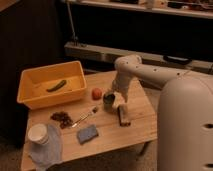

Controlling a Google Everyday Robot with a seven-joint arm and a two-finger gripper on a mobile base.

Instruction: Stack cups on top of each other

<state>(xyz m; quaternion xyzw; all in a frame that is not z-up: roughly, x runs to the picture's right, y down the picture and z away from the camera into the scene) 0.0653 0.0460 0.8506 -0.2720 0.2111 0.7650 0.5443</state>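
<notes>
A wide white cup (pixel 38 134) stands on a grey cloth (pixel 48 151) at the wooden table's (pixel 136 125) front left corner. Farther back, mid-table, a dark shiny metal cup (pixel 108 105) stands beside a round red fruit (pixel 96 93); the hand (pixel 112 96) is at this cup, grip impossible to tell.

place: looks like a robot lab or test room | signs: small wooden table (pixel 137 120) strewn with odd objects, yellow bin (pixel 55 99) at its left rear | behind table: long metal ledge (pixel 150 54), cluttered shelf (pixel 150 10) above | gripper (pixel 111 96): over table's middle, at dark metal cup (pixel 108 103)
</notes>
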